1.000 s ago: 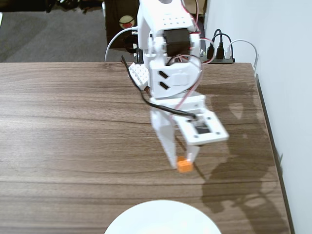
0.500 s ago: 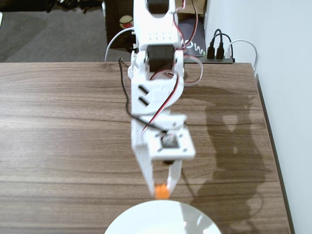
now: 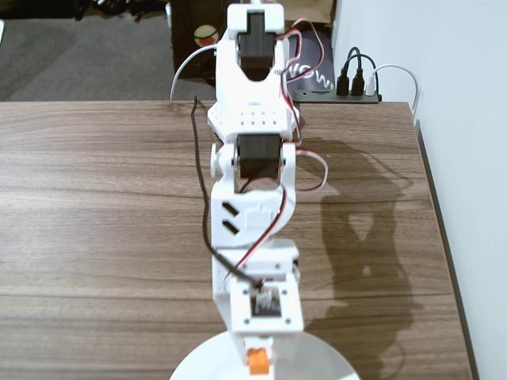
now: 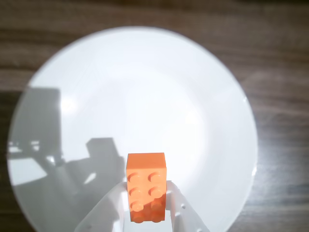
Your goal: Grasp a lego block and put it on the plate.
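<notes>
While the arm reached out over the worktop (image 3: 95,206) in the fixed view, the tool (image 3: 258,358) pinched the lego block (image 3: 257,361) just above the plate (image 3: 317,360) rim. Over in the wrist view, the lego block (image 4: 146,186) sat clamped between the white fingers (image 4: 181,212) above the plate (image 4: 159,87); dropped from height, it risked bouncing off that glossy surface.

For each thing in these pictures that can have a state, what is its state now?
lego block: held between the gripper's fingers, studs toward the wrist camera, above the plate.
plate: on the wooden table, nothing lying on it.
gripper: shut on the lego block, over the plate.
power strip: cables plugged in.
</notes>
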### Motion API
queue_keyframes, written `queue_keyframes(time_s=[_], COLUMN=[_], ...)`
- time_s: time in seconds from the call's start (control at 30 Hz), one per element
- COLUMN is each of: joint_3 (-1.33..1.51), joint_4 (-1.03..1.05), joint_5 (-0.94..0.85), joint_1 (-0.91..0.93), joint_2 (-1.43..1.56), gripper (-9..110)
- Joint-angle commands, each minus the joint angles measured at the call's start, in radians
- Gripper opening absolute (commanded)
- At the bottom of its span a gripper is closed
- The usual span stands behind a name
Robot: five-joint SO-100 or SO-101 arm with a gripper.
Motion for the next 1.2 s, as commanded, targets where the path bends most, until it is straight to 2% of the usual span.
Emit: queue_keyframes(time_s=[0.0, 0.5, 0.73, 1.17], joint_3=[-0.066, -0.152, -0.152, -0.026], joint_4=[0.018, 0.098, 0.107, 0.114], joint_5=[0.014, 0.097, 0.107, 0.193], joint_1=[-0.003, -0.025, -0.026, -0.044], joint_2=[-0.02, -0.138, -0.133, 0.02], gripper=[5, 6, 22, 23])
